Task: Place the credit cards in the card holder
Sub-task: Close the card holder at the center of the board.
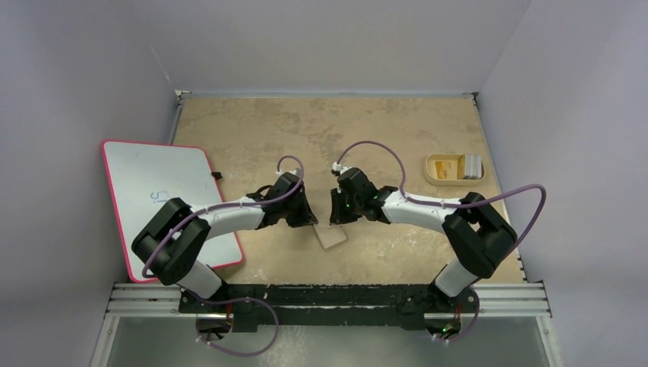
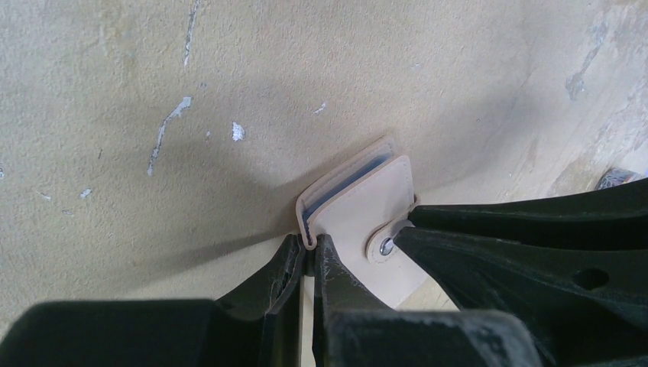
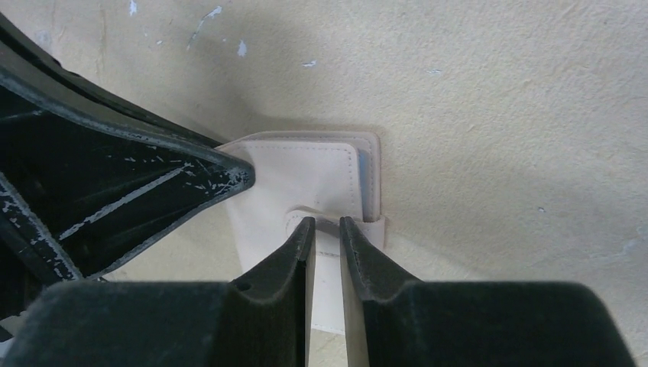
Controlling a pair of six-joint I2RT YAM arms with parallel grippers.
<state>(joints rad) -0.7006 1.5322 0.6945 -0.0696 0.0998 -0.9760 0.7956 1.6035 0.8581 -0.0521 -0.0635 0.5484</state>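
Near the front edge of the scuffed, mottled tan desk (image 1: 397,130), the smooth beige card holder (image 2: 359,199) is seen lying closed, blue lining showing at its edge. One corner is pinched by the clenched left claw (image 2: 309,246). Its snap tab is straddled by the right claw (image 3: 327,223), though whether it is gripped cannot be told. Farther off, credit cards (image 1: 472,166) are held in a shallow tan tray (image 1: 430,171), and the desk is enclosed by grey walls.
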